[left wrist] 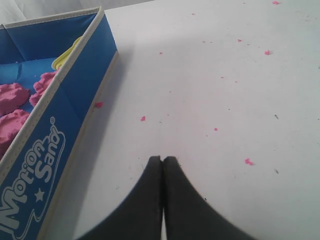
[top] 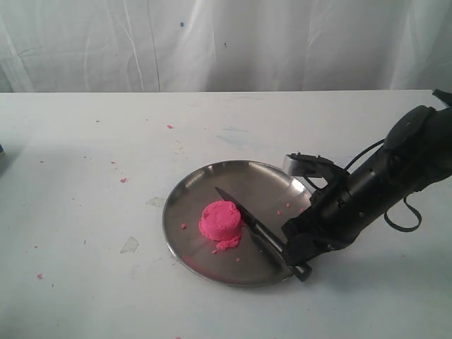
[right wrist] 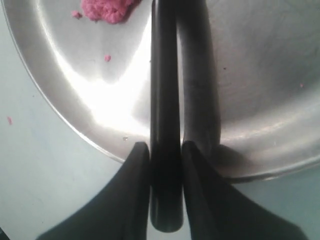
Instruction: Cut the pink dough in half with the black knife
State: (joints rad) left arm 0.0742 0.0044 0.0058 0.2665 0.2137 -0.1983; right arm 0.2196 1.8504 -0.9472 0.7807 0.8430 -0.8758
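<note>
The pink dough point(top: 222, 222) is one rounded mound on the round steel plate point(top: 272, 180), a little left of its middle; its edge shows in the right wrist view point(right wrist: 107, 9). The black knife point(top: 244, 215) slants across the plate, blade just right of the mound, tip pointing to the far left. My right gripper point(top: 295, 263) is shut on the knife handle point(right wrist: 166, 165) at the plate's near right rim. My left gripper point(left wrist: 163, 160) is shut on nothing above bare table, out of the exterior view.
Beside the left gripper stands a blue Motion Sand box point(left wrist: 60, 130) holding pink lumps point(left wrist: 12, 97). Pink crumbs point(top: 123, 179) dot the white table point(top: 85, 141) and plate. A white curtain point(top: 226, 42) closes the back.
</note>
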